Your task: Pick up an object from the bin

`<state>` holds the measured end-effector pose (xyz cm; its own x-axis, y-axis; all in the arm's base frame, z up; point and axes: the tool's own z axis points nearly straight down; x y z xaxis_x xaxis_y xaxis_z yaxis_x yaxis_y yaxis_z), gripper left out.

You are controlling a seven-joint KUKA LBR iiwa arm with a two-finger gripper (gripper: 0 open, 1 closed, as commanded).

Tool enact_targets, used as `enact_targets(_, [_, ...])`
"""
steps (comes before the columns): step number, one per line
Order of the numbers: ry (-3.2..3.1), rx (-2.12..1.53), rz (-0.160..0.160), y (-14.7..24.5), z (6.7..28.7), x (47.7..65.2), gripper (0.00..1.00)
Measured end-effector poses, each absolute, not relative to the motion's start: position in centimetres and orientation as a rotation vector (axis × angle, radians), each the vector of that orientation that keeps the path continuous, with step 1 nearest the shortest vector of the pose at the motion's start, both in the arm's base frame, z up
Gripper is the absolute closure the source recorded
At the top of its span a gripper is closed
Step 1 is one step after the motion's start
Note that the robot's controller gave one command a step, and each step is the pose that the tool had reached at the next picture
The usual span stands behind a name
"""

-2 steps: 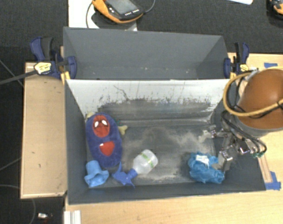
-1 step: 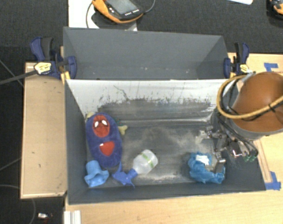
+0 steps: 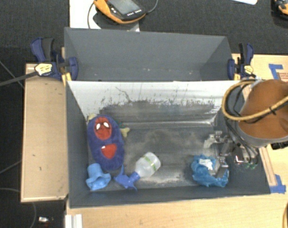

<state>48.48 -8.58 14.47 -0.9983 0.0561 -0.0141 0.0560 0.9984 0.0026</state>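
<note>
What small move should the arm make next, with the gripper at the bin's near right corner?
Probably a short straight descent onto the crumpled blue cloth-like lump. The gripper hangs right over its right part, so no sideways shift seems needed. The clear plastic bottle and blue plush toy with a red face lie well left, out of the way.

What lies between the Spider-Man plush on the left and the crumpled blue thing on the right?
In the camera view, a clear plastic bottle lies there, nearer the plush; the rest, up to the crumpled blue thing, is bare bin floor.
</note>
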Motion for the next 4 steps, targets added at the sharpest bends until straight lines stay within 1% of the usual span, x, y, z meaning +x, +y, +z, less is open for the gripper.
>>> enact_targets(1, [3.119, 0.223, 0.006, -4.8, 11.7, 49.0, 0.0])
enact_targets(2, [3.117, 0.262, 0.008, -7.9, 14.5, 49.2, 0.0])
enact_targets(3, [3.081, 0.537, 0.003, -8.5, 14.7, 48.8, 0.0])
enact_targets(4, [3.073, 0.576, 0.012, -7.2, 13.3, 49.0, 0.0])
